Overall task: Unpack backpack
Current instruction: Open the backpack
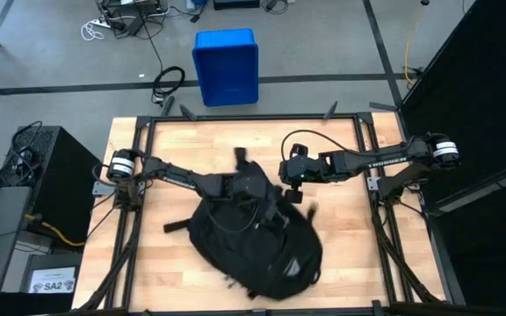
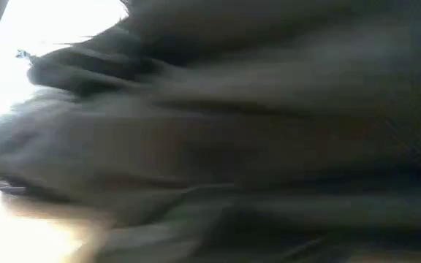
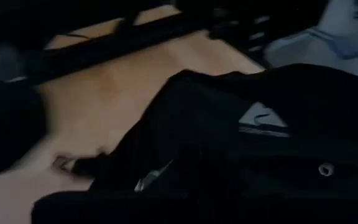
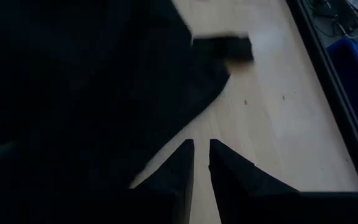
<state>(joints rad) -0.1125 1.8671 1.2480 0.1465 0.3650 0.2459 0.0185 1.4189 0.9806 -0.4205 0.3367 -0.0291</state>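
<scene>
The black backpack [image 1: 257,241] lies on the wooden table [image 1: 148,263], its front with the white triangular logo [image 3: 263,118] facing up. In the low view its dark fabric [image 2: 254,146] fills the picture. My left gripper [image 1: 255,189] is at the backpack's far end; its fingertips are hidden among the black fabric. My right gripper [image 4: 201,152] is slightly open just right of that far end, over bare wood with nothing between its fingers. A black strap end [image 4: 229,46] lies on the table beyond it. My left gripper is shut at the backpack's far end [image 1: 249,197], coming in from the table's left and slanting down. Its own hand and the black fabric hide the fingertips, but it holds the backpack.
A blue bin [image 1: 227,66] stands on the floor beyond the table's far edge. Black frame rails [image 1: 253,117] run around the table. Bare wood shows left [image 1: 156,219] and right [image 1: 358,237] of the backpack.
</scene>
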